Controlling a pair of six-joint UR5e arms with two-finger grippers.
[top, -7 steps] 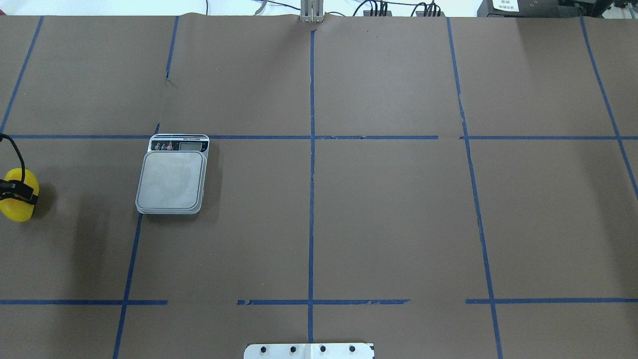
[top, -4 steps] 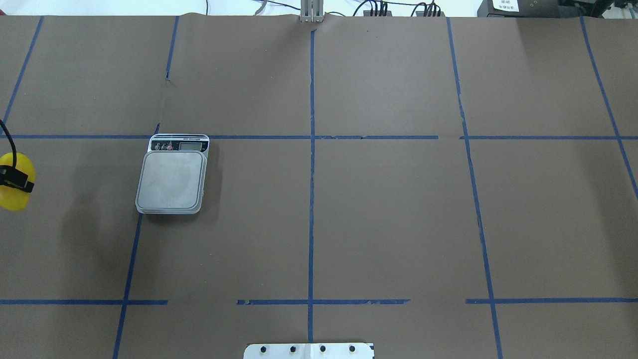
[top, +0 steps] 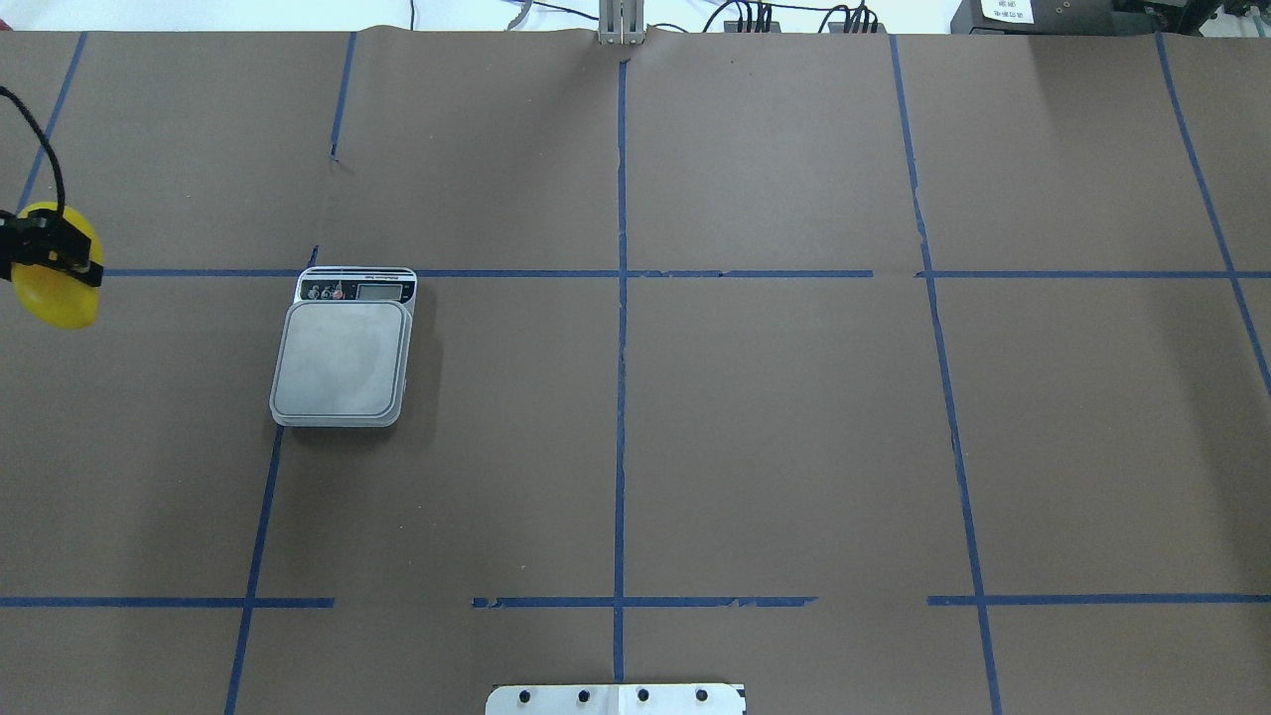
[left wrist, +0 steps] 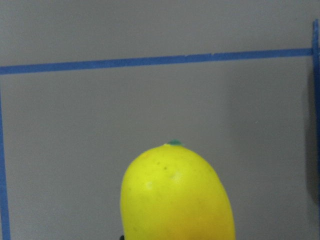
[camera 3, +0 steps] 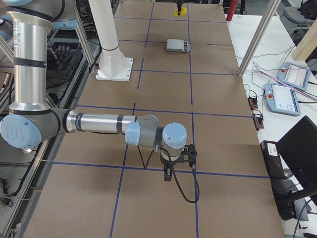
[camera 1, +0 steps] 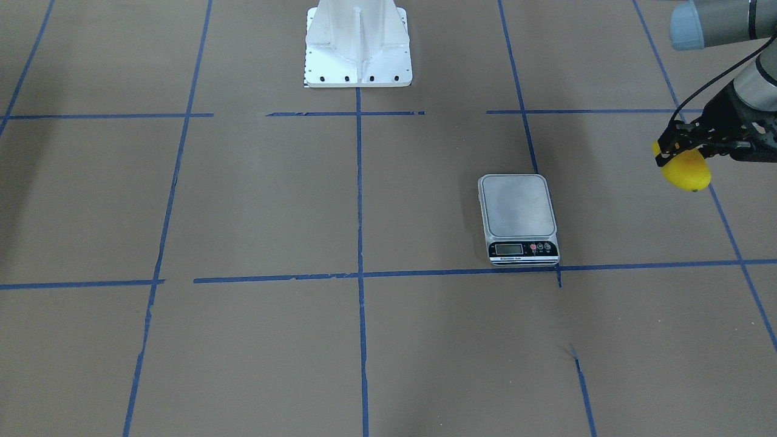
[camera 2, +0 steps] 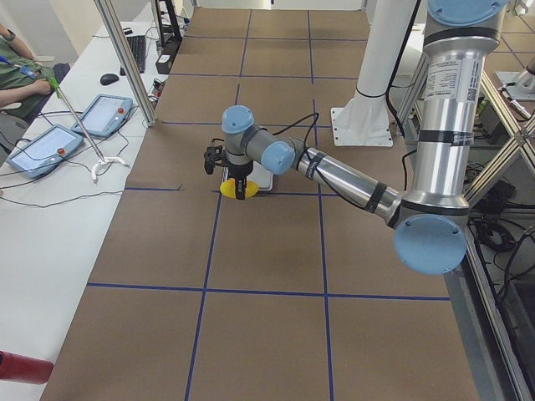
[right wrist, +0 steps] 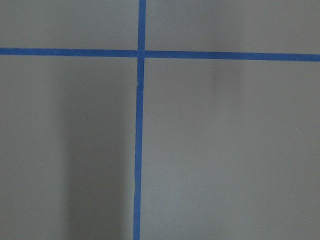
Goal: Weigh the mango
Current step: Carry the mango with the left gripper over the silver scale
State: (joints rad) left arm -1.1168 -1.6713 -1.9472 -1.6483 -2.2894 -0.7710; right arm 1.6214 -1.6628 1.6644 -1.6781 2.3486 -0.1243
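The mango [top: 58, 298] is bright yellow and is held in my left gripper [top: 50, 260], which is shut on it and holds it above the table at the far left edge of the overhead view. In the front-facing view the mango [camera 1: 687, 173] hangs to the right of the scale [camera 1: 517, 206], apart from it. The scale [top: 343, 359] is silver with a bare platform and a display strip. The left wrist view shows the mango's tip [left wrist: 175, 195] over brown paper. My right gripper [camera 3: 168, 173] shows only in the exterior right view, low over the table; it is open.
The robot's white base [camera 1: 358, 45] stands at the middle of the near table edge. Blue tape lines [top: 621, 298] cross the brown paper. A side table with tablets [camera 2: 42, 146] and a metal post [camera 2: 125, 58] lie beyond the far edge.
My left gripper has carried the mango toward the table's far side, up in the overhead view, and slightly right. The scale has not moved.
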